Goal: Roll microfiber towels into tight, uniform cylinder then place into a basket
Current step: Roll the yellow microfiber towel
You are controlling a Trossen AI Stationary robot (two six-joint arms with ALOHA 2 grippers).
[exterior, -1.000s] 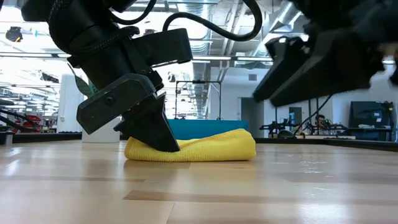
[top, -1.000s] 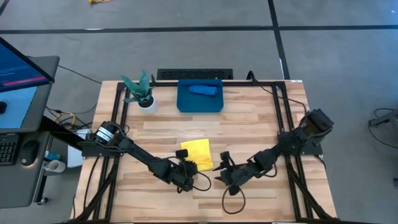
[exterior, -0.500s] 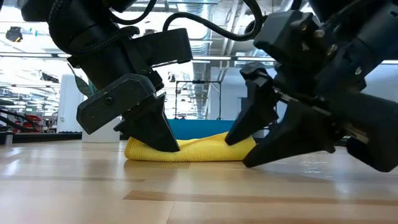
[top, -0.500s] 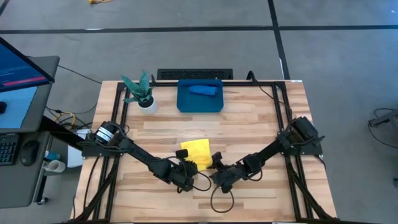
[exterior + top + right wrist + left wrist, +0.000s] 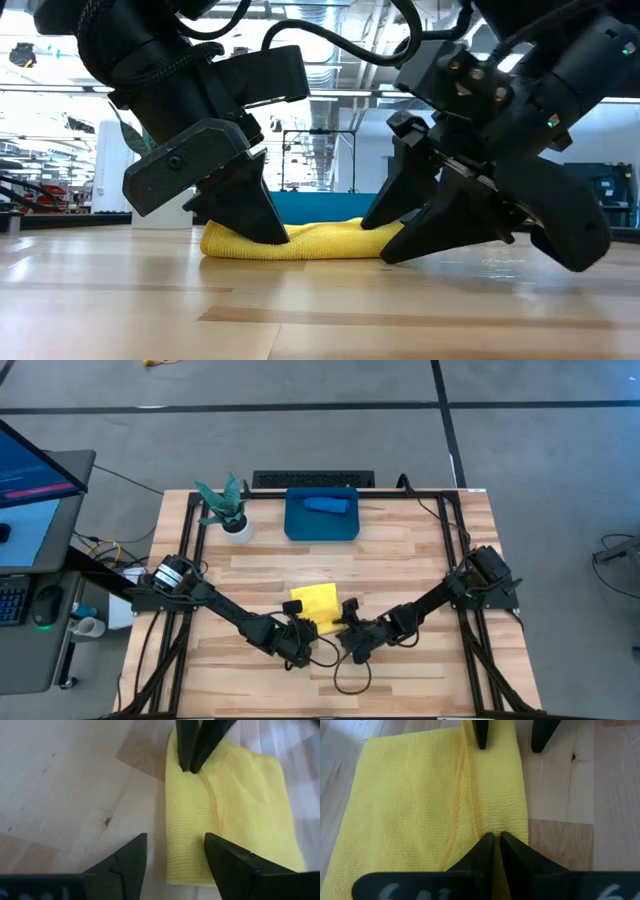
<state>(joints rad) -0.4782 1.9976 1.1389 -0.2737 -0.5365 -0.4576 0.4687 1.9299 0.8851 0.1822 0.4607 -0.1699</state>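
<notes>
The yellow towel [image 5: 316, 601] lies flat on the table in front of centre, with its near edge folded over into a narrow strip [image 5: 495, 795]. My left gripper [image 5: 494, 836] is shut on the strip's left end. My right gripper [image 5: 175, 847] is open at the strip's right end, one finger over the cloth and one over the bare wood; I cannot tell whether it touches the towel. The blue towel [image 5: 328, 505] lies rolled in the teal basket [image 5: 296, 528] at the far middle. My left gripper pinches the folded strip at the yellow towel's near edge, at its left end [image 5: 490, 827], between its two fingers. The fingers [image 5: 258, 215] come from above and the left, slanting down. The towel lies on the table, and the cloth is puckered into a ridge at the fingertips.
A white pot with a green plant [image 5: 234, 520] stands left of the basket. A dark keyboard [image 5: 312, 480] lies beyond the table's far edge. Bare wood lies to the towel's left, right and near sides.
My right gripper has come toward the table's left edge and down to the yellow towel's near right end, and stays open. My left gripper and the towel have kept still.
</notes>
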